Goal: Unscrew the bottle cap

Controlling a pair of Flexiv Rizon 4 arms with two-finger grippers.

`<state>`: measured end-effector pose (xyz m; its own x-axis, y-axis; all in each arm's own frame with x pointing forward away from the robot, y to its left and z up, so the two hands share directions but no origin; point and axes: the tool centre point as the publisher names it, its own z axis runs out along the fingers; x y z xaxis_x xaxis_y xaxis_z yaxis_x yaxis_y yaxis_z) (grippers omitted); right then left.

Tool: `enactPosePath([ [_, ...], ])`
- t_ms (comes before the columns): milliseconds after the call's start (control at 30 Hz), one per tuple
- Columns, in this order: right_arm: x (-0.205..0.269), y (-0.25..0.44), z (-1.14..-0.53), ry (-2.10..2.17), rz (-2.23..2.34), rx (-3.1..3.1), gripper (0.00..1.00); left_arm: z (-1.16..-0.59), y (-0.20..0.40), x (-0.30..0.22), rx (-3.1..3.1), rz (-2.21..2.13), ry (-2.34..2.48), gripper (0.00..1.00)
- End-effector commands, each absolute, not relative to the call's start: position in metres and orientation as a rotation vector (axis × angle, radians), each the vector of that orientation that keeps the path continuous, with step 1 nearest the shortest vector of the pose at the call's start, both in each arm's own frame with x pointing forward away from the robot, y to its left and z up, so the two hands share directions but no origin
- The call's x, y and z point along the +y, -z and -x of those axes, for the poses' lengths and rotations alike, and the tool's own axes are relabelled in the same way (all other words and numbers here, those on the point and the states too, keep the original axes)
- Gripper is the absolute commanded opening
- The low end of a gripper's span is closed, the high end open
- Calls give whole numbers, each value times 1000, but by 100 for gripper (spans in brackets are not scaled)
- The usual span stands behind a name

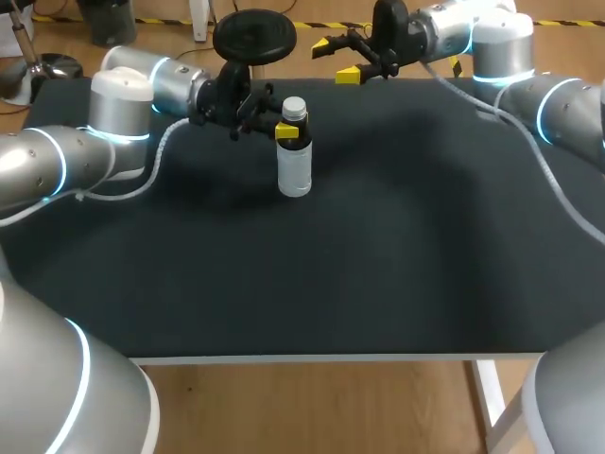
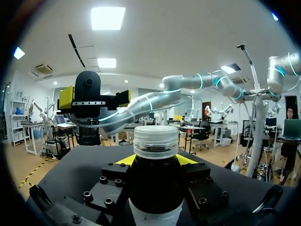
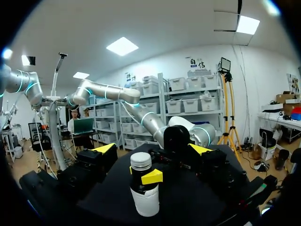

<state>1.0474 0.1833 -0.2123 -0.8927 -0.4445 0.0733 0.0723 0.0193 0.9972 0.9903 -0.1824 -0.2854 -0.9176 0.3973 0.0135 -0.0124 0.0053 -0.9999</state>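
A small bottle (image 1: pixel 294 161) with a white cap (image 1: pixel 294 107), dark neck and white label stands upright at the back of the black table. My left gripper (image 1: pixel 287 132) is shut on its neck just under the cap; in the left wrist view the bottle (image 2: pixel 156 188) fills the gap between the left gripper's (image 2: pixel 155 160) yellow tips. My right gripper (image 1: pixel 337 59) hangs open over the table's far edge, to the right of the bottle and apart from it. In the right wrist view the right gripper's (image 3: pixel 153 149) fingers stand wide, with the capped bottle (image 3: pixel 143 193) ahead of them.
The black tabletop (image 1: pixel 378 246) stretches wide in front of and to the right of the bottle. A white cable (image 1: pixel 161 161) hangs from my left arm onto the table, another cable (image 1: pixel 558 184) from my right arm. A black round-topped stand (image 1: pixel 253 36) rises behind the left gripper.
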Motion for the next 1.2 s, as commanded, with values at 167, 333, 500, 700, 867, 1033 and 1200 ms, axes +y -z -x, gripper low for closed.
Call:
enactPosePath([
  [167,176,203,-1020,2145,329,-2569,100,-989,285,-183,-1996,400,-1990,0],
  [333,177,201,-1015,2176,448,-2661,100,-989,285,-183,-1996,400,-1990,0],
  [500,175,199,-1013,2208,625,-2786,100,-989,285,-183,-1996,400,-1990,0],
  [700,173,203,-1014,2156,829,-2930,100,-989,285,-183,-1996,400,-1990,0],
  [867,172,207,-1015,2112,942,-2990,100,-989,285,-183,-1996,400,-1990,0],
  [1033,173,210,-1019,2098,1045,-2995,100,-989,285,-183,-1996,400,-1990,0],
  [1200,178,212,-1024,2086,1089,-2985,100,-989,285,-183,-1996,400,-1990,0],
])
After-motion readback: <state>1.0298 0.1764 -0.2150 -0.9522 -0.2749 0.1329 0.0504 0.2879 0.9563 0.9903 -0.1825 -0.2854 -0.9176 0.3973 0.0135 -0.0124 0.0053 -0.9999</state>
